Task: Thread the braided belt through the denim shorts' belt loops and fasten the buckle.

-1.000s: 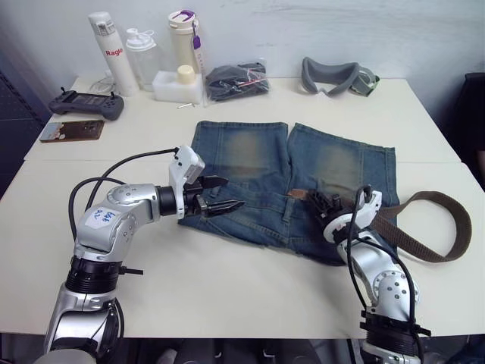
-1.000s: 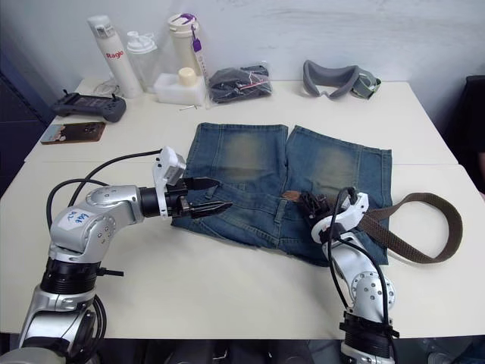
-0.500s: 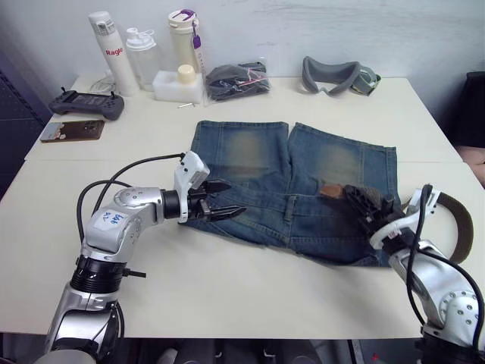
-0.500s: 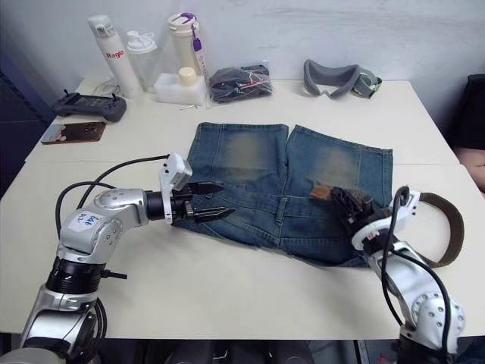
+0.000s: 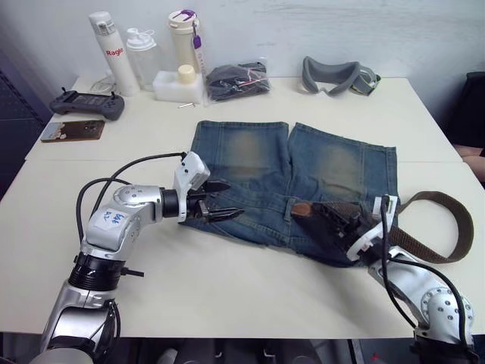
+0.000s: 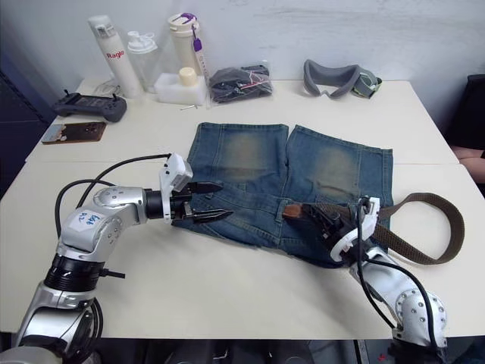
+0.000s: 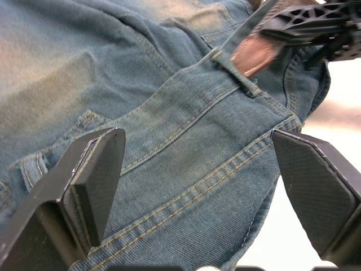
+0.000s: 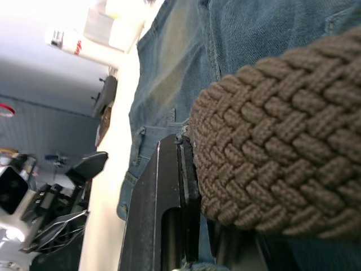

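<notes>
The denim shorts [image 5: 288, 171] lie flat mid-table, waistband nearest me. My right gripper [image 5: 327, 221] is shut on the braided belt [image 8: 282, 158] close to its brown tip [image 5: 301, 208], which lies on the waistband just right of the fly. The rest of the belt curves in a loop [image 5: 455, 227] on the table to the right. My left gripper [image 5: 225, 200] hovers open over the left part of the waistband, fingers [image 7: 93, 172] spread wide. One of the belt loops [image 7: 234, 70] sits beside the belt tip [image 7: 254, 53]. The buckle is hidden.
Along the far edge stand bottles [image 5: 106, 49], a white box [image 5: 178, 85], a dark bundle in plastic [image 5: 236, 80] and a grey headset [image 5: 333, 76]. A controller [image 5: 87, 105] and a phone [image 5: 72, 130] lie at the far left.
My right gripper, holding the belt end, swung out to the right and has come back left onto the waistband near the fly. The left gripper has hardly moved.
</notes>
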Robot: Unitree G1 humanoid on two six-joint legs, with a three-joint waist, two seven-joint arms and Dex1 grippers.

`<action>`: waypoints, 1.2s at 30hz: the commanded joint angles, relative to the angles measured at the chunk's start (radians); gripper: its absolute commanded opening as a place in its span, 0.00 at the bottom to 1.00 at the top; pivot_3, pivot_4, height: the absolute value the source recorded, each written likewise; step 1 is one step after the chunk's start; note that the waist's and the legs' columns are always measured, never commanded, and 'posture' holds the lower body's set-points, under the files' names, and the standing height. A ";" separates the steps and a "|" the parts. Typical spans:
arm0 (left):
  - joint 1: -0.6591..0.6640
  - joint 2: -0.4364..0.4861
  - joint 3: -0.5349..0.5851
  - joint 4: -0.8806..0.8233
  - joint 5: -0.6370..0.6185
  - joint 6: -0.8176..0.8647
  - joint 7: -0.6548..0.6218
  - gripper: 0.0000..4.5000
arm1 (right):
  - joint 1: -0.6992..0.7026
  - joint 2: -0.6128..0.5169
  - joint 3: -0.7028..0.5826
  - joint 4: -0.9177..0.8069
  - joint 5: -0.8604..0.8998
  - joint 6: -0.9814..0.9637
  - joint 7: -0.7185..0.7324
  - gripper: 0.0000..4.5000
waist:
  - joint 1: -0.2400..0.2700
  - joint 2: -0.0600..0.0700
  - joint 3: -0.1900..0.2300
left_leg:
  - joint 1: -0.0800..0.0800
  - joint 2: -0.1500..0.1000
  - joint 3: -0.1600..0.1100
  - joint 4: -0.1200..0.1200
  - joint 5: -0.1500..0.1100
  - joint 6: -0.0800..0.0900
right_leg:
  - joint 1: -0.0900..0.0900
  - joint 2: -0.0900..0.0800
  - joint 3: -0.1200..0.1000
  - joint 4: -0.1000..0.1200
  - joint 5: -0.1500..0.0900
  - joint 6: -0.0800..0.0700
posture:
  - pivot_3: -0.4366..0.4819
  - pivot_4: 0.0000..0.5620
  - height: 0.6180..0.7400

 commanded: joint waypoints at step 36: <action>0.016 0.014 0.013 -0.034 0.032 -0.058 -0.002 1.00 | -0.145 0.316 0.110 0.132 -0.358 0.055 0.132 0.28 | -0.022 -0.004 -0.002 | 0.004 0.001 0.000 -0.005 0.001 -0.003 | 0.000 0.000 0.000 0.001 0.000 -0.002 | 0.48 0.27 0.98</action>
